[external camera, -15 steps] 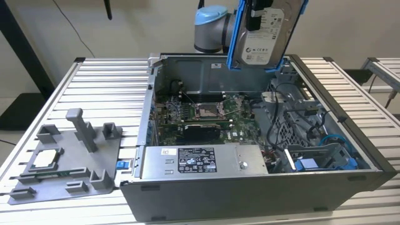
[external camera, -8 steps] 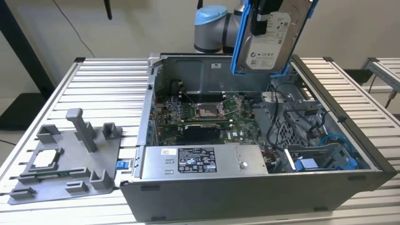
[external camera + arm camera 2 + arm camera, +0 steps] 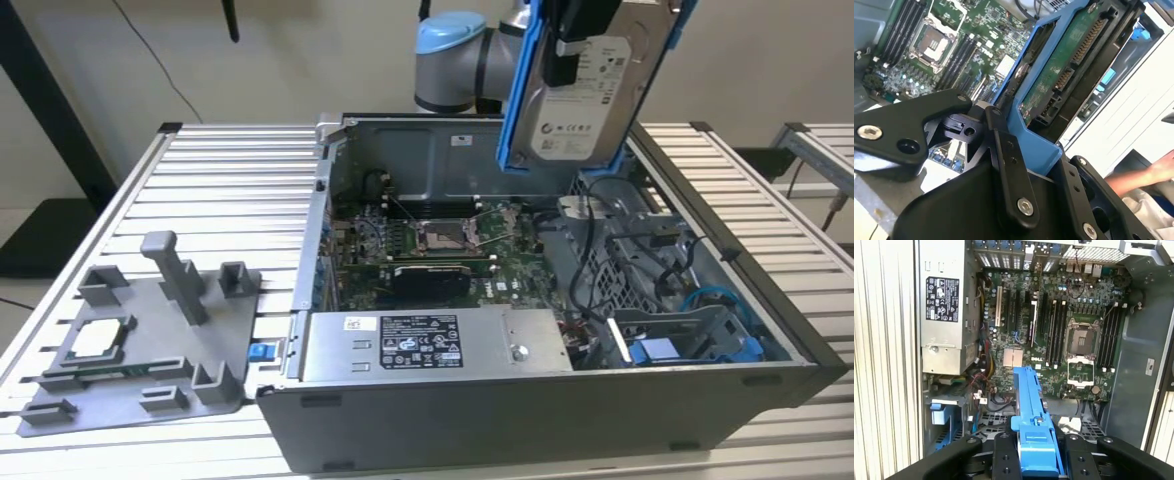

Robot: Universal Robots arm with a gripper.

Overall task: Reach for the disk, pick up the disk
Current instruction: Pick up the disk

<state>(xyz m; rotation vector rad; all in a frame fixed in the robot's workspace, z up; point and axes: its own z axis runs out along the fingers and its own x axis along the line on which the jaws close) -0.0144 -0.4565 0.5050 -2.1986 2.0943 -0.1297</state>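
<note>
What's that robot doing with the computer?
The robot's gripper has grabbed the disk, a silver hard drive in a blue bracket, and holds it in the air above the open computer case. Its fingers are clamped on the bracket's edge. Below it you can see the green motherboard and the grey power supply. A small chip sits on a grey holder on the table.

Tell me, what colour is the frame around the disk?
Bright blue. The frame around the disk shows best in the exterior view.
</note>
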